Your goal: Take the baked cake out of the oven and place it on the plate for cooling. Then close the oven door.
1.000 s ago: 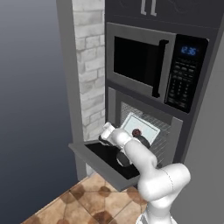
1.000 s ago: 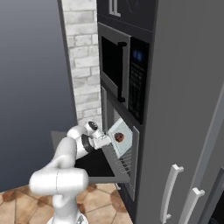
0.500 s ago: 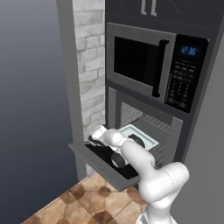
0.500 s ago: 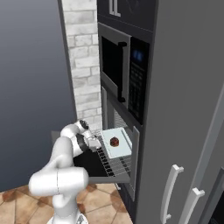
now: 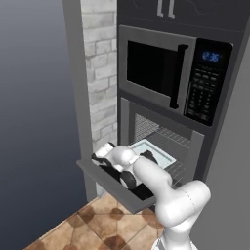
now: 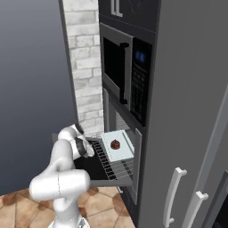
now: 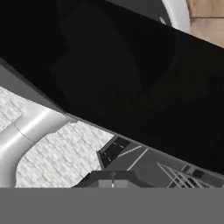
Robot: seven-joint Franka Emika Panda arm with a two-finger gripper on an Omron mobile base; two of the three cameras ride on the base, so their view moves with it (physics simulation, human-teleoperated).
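Note:
The oven (image 5: 161,132) stands open, and its door (image 5: 122,194) hangs flat out in front of it. Its wire rack (image 6: 113,165) is pulled out over the door. On the rack a small brown cake (image 6: 115,144) sits in a white square tray (image 5: 152,152). My gripper (image 5: 98,158) is shut on nothing and hovers low over the door's left outer corner, well left of the cake. From the hand, my gripper (image 7: 113,180) faces the door's dark glass (image 7: 131,78). The plate is out of view.
A microwave (image 5: 166,73) with a keypad sits directly above the oven. A white brick column (image 5: 100,83) borders the oven on the left. Tall grey cabinet doors with handles (image 6: 171,196) stand on the right. Tiled floor (image 5: 102,224) lies below the door.
The hand has pulled back from the tray and swung left to the outer left end of the open door. The cake and tray stay on the rack.

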